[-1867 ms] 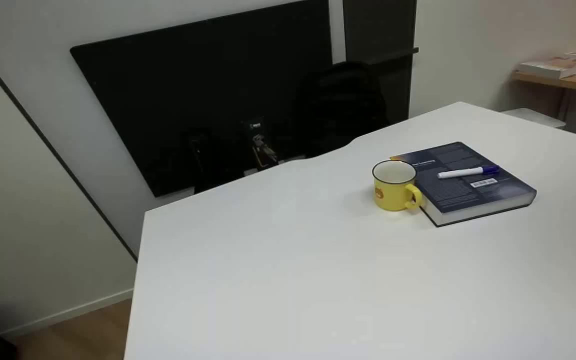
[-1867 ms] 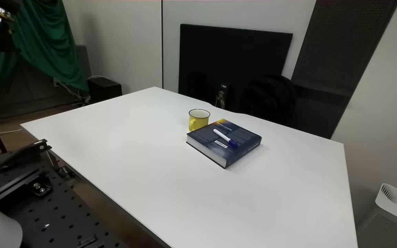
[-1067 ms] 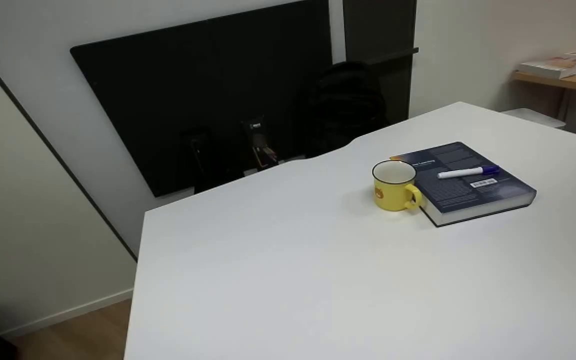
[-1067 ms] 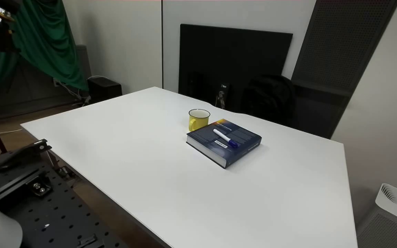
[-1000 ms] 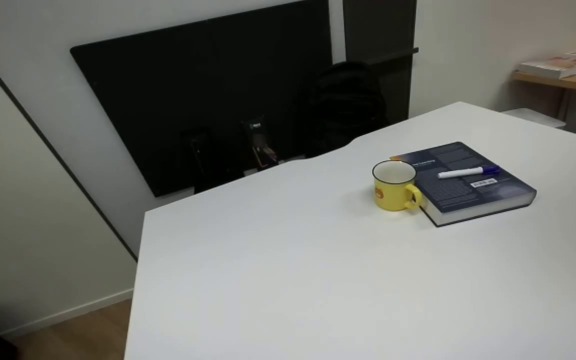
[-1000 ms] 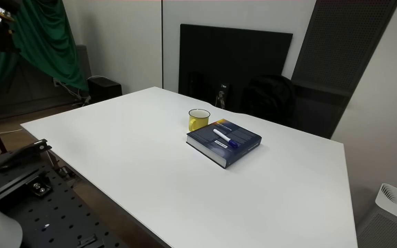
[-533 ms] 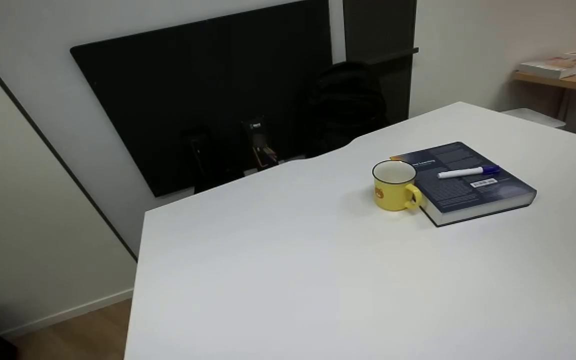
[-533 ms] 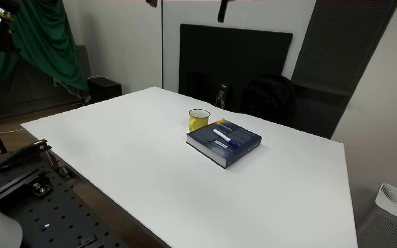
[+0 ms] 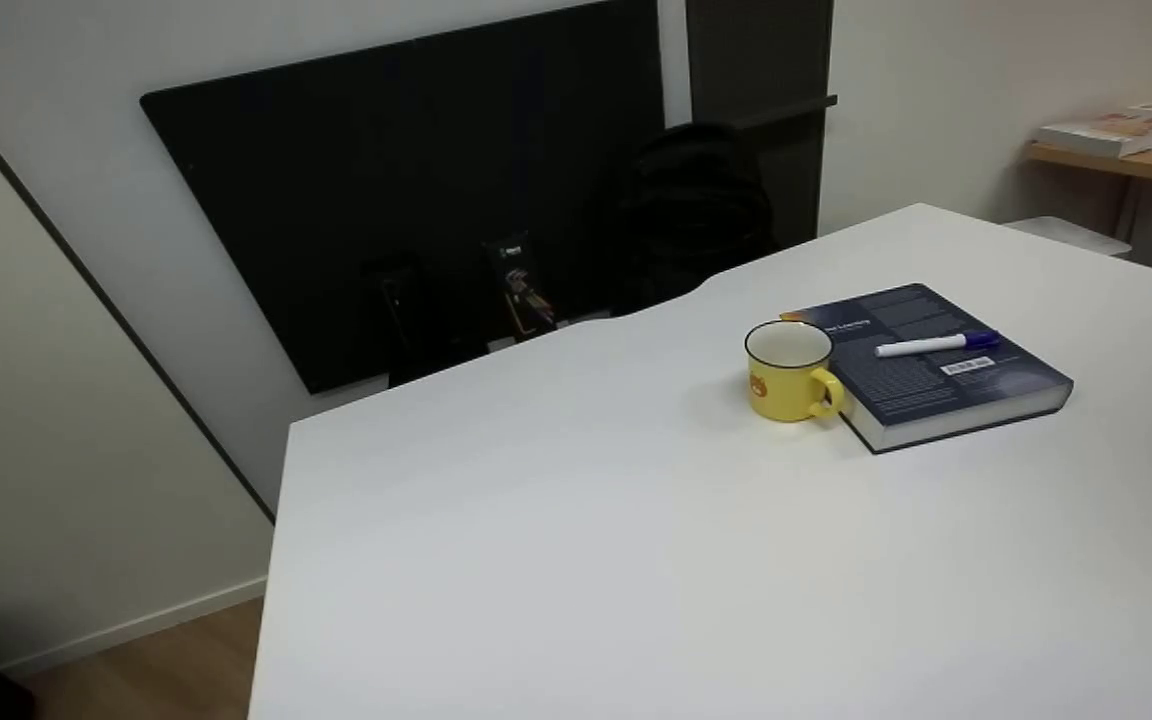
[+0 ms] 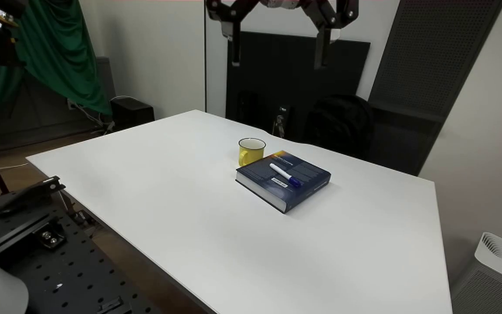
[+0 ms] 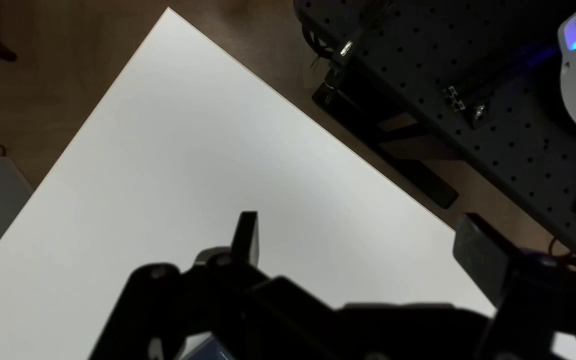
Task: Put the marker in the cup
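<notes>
- While my claw [image 10: 277,66] hangs high above the white table [image 10: 168,209] in an exterior view, its two fingers stand wide apart, released.
- I have the marker [image 10: 285,175] well below the claw and apart from it, lying flat on the dark blue book [image 10: 266,176], its blue cap toward the near right.
- The yellow cup [image 10: 253,155] stands upright just left of the book in both exterior views; I can't tell whether they touch.
- My wrist view gives the fingers and, at its near edge, a sliver of the book.
</notes>
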Tool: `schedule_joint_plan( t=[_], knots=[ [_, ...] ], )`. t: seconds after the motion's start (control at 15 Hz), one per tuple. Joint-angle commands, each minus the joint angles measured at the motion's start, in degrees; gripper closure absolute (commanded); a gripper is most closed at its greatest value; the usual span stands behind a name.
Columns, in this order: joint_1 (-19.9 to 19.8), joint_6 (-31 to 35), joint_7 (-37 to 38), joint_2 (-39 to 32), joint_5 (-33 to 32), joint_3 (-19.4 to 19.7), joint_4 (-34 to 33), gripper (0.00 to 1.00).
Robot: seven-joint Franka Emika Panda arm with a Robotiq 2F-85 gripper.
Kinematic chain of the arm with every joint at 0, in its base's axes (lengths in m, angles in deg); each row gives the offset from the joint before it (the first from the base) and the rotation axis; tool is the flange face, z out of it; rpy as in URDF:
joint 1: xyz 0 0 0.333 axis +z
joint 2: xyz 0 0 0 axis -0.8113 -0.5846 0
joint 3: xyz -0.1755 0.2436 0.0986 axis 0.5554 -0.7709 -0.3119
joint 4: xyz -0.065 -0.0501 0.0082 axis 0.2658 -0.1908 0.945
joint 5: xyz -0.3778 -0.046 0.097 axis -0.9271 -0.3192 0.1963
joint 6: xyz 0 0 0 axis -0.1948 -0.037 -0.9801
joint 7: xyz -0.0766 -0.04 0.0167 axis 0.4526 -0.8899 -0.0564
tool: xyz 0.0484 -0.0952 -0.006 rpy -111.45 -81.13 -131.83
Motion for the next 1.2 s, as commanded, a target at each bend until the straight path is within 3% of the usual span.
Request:
schedule_joint_plan(
  t=[0.0,0.27,0.73,0.8,1.13],
  knots=[
    [-1.3,0.2,-0.6,-0.1,0.6,-1.2,0.0,0.00],
    [-1.0,1.4,-1.8,-1.8,-0.4,-1.2,-0.8,0.00],
    [1.6,9.8,-10.7,-24.8,-0.5,1.8,-15.2,0.00],
    [-0.9,10.6,-12.3,-28.3,0.5,-0.6,-17.9,0.00],
    [-4.4,11.8,-18.0,-45.3,2.7,-4.1,-34.0,0.00]
  ],
)
